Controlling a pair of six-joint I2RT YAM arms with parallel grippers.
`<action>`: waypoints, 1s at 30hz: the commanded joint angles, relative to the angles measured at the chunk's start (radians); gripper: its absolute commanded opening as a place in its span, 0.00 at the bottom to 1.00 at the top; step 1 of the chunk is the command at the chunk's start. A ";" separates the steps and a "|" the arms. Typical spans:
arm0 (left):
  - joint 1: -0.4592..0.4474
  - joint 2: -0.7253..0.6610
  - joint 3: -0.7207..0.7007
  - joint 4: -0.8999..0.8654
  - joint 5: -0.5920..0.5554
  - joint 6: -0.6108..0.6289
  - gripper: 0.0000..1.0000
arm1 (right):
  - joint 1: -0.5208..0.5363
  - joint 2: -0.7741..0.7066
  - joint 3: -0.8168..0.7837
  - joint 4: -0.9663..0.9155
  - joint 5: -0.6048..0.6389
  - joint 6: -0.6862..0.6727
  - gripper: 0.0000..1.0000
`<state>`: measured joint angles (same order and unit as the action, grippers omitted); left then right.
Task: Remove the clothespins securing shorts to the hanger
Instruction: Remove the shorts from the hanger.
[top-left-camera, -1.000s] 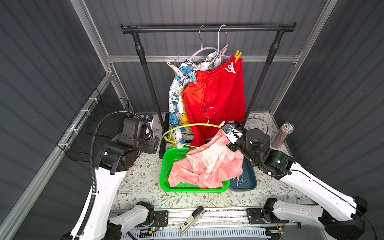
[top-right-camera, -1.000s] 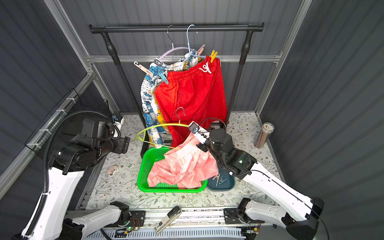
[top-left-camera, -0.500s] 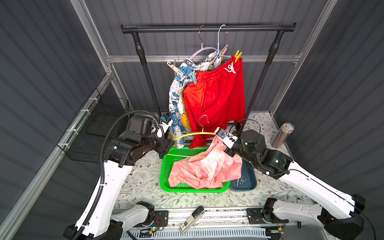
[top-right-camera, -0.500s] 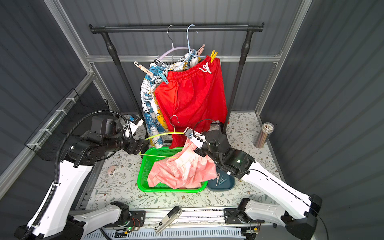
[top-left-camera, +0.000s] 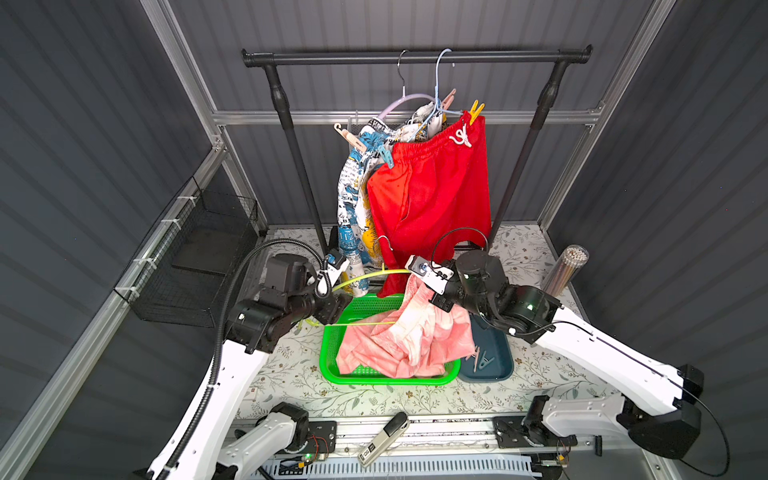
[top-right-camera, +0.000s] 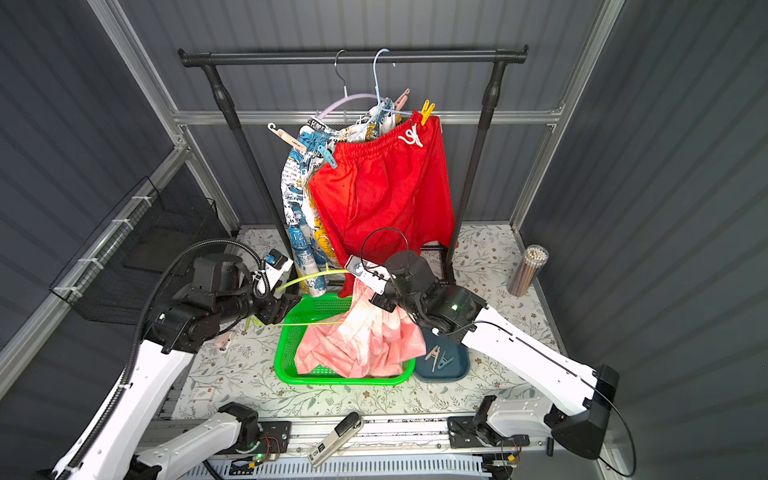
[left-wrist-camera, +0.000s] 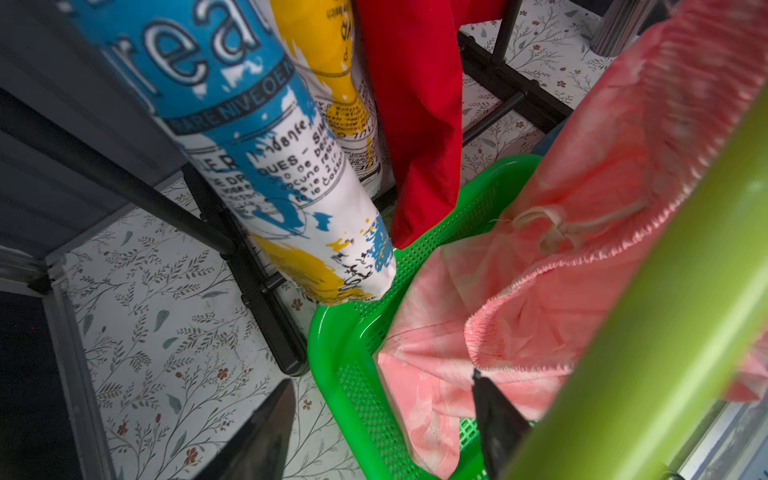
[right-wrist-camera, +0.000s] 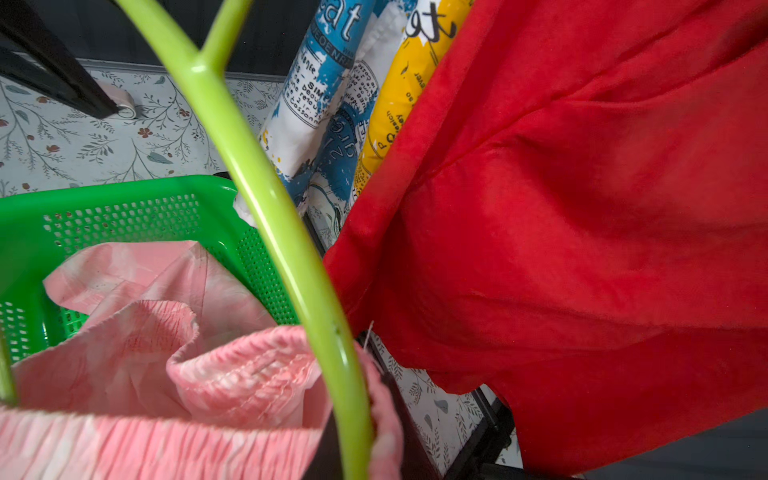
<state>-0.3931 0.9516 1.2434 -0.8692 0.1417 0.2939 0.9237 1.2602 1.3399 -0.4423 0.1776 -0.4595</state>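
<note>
While your right gripper (top-left-camera: 434, 293) clenches the green hanger (top-left-camera: 361, 277) together with the waistband of the pink shorts (top-left-camera: 407, 336) above the green basket (top-left-camera: 328, 357), the jaws of your left gripper (top-left-camera: 334, 309) stand apart at the hanger's other end, and a yellow clothespin (top-left-camera: 475, 111) grips the red shorts (top-left-camera: 432, 195) hanging on the rail (top-left-camera: 415, 56).

left arm reaches in low from its own side, elbow bent, wrist roughly level. left gripper (top-left-camera: 334, 307) points inward with its jaws standing apart, dark fingertips (left-wrist-camera: 494, 419) spread wide in the wrist view. right arm stretches in from the opposite side, white forearm angled up and inward, wrist cocked, right gripper (top-left-camera: 434, 295) pinched tight on the lime hanger (right-wrist-camera: 266, 199).
</note>
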 joint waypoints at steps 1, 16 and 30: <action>-0.003 -0.047 -0.029 0.077 -0.014 0.035 0.63 | 0.007 -0.002 0.053 0.031 -0.121 0.074 0.00; -0.003 -0.164 -0.150 0.188 -0.170 0.067 0.03 | 0.004 -0.002 0.069 0.157 -0.495 0.257 0.10; -0.003 -0.202 -0.164 0.220 -0.182 0.042 0.00 | -0.059 -0.045 -0.087 0.545 -0.742 0.558 0.23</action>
<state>-0.4042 0.7284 1.0813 -0.7700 -0.0345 0.5095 0.8391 1.2335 1.2762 -0.1429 -0.3374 -0.0532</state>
